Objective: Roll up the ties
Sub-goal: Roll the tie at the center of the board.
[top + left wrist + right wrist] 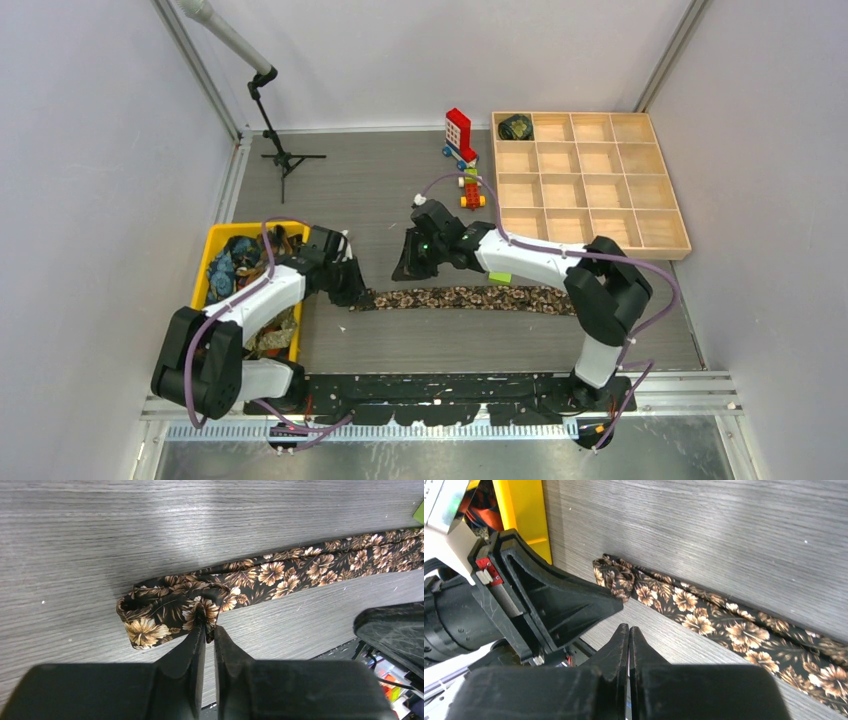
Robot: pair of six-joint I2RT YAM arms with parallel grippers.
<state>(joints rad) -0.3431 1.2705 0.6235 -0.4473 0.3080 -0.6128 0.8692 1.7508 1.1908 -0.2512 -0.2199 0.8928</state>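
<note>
Lengthwise, the floral tie (465, 298) runs straight away from the yellow bin (524, 515) — one flat strip on the table, its long axis pointing from the bin toward the right arm's base. The end nearest the bin is doubled over into a first short fold; the rest lies unrolled.

Left gripper (209, 628): stationed at that bin-side end, jaws drawn nearly together with only a slit between them. A pucker of fabric is caught at the fingertips, so it reads as pinching the fold of the tie.

Right gripper (629, 628): clenched on nothing, poised above bare table a little farther from the bin than the left one. It is beside the strip rather than on it and touches no cloth.

Relation governing the next move — the roll must travel along the strip's axis, away from the bin, so the fold has to be turned over toward the free length. The left arm is nearer the fold and has it in its grip; the right looks placed to steady the strip beyond.

Judged stage: rolling barely begun. More ties (235, 265) are heaped inside the bin. One rolled bundle (516, 127) sits well apart from the bin, in a wooden tray (575, 114).
</note>
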